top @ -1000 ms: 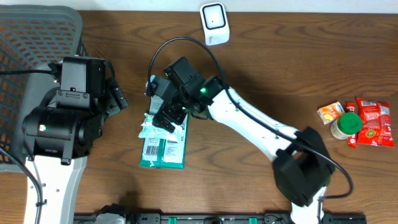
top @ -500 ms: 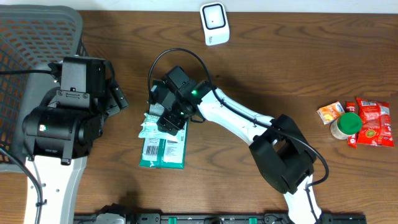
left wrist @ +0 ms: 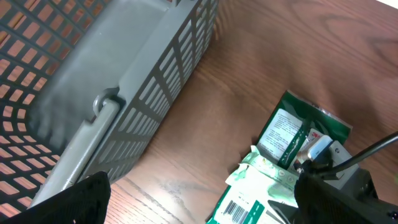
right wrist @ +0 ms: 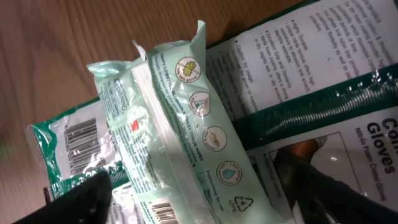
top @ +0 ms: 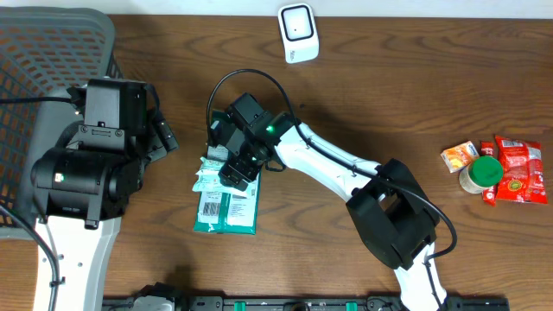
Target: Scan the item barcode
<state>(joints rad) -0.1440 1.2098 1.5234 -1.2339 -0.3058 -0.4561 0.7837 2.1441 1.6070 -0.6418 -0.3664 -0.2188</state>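
Pale green plastic wipes packet [right wrist: 186,124] lies left of centre, atop a flat green-and-white glove pack [top: 226,216]. The right gripper [right wrist: 199,196] straddles it, jaws spread. Closing crooked might snag both packs together. The left gripper [left wrist: 205,202] hangs spread, empty.

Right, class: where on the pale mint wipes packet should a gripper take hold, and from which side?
Probably across its narrow middle, coming straight down from above: the wipes packet lies long and slim on the flat glove pack, its two long edges exposed for the open right gripper overhead.
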